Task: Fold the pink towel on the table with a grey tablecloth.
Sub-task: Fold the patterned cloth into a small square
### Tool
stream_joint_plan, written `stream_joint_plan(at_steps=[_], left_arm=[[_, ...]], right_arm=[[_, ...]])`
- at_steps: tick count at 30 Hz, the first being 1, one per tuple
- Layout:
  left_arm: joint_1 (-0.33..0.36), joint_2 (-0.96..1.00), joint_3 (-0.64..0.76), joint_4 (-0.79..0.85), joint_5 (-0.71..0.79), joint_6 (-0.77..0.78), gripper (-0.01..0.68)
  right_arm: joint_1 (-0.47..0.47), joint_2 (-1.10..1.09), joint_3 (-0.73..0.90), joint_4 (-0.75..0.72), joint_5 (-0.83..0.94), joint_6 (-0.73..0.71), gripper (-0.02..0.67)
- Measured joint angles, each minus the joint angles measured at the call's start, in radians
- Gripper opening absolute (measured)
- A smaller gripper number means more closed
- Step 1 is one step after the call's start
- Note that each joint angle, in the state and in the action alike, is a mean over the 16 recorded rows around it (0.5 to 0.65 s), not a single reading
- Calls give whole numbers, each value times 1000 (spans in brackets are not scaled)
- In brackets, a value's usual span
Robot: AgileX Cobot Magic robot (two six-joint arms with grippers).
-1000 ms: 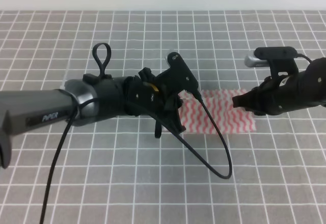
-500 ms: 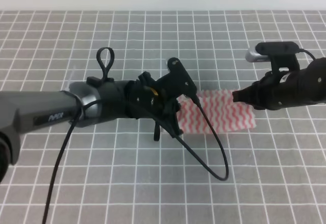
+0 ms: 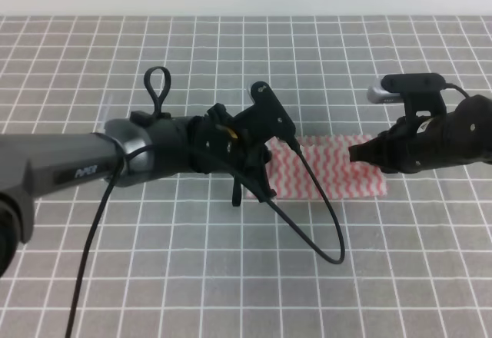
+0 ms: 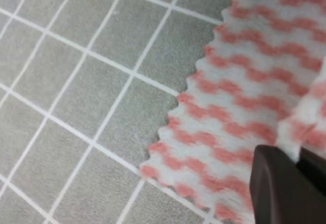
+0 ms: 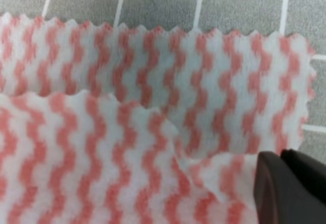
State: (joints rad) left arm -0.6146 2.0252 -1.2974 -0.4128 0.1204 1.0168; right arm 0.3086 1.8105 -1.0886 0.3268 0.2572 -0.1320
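The pink towel (image 3: 330, 173) lies on the table with a grey tablecloth (image 3: 231, 61), between my two grippers. My left gripper (image 3: 265, 170) sits at the towel's left end. In the left wrist view its dark fingers (image 4: 285, 188) are closed together, and a raised fold of the towel (image 4: 239, 86) runs up into them. My right gripper (image 3: 355, 154) is low over the towel's right part. In the right wrist view its fingers (image 5: 285, 183) pinch a lifted upper layer of the towel (image 5: 127, 147) over the flat layer beneath.
A black cable (image 3: 323, 230) loops from the left arm down across the cloth in front of the towel. The white wall edge runs along the far side of the table. Grid-marked grey cloth extends all around.
My right gripper rose slightly half a second ago and has come back down toward the towel. The left gripper shifted a little to the left at the towel's left end.
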Motion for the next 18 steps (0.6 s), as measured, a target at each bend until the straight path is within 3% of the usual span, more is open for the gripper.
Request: stream_joint_plan(at_steps=[18], left_arm=[[22,16,-43,1,28,-1,-3]], right_arm=[[0,10,1,-1,-75,-1,-17]])
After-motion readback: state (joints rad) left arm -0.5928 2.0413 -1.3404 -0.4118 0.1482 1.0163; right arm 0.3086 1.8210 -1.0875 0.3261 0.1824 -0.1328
